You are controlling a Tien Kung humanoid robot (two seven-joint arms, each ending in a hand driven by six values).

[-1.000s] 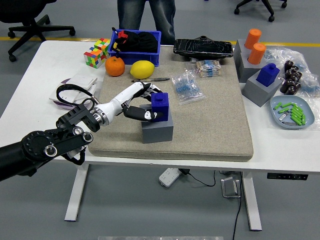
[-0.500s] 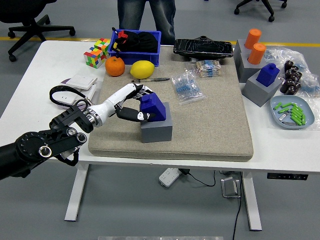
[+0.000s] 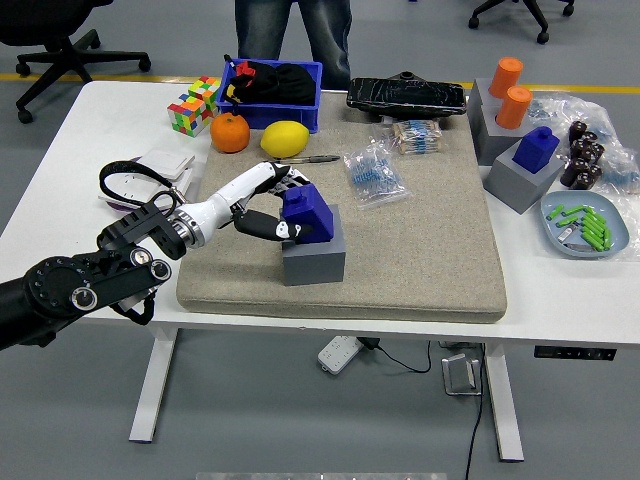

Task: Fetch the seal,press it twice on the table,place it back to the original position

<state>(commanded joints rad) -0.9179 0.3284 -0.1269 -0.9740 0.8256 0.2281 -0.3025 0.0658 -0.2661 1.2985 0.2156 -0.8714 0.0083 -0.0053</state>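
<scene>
Seemingly only the fetch is under way: in the head view, left of centre, the seal (image 3: 305,216) is clasped by the left hand (image 3: 268,205), tilted, its base apparently at the top of the grey block (image 3: 314,254) on the mat (image 3: 420,250). Both presses and the return are judged outstanding.

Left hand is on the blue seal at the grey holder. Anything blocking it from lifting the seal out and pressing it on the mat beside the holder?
Nothing visible does. The left hand grips the blue seal, which sits tilted in the grey holder. The mat right of the holder lies bare; the nearest thing, a bag of small parts, lies farther back.
</scene>
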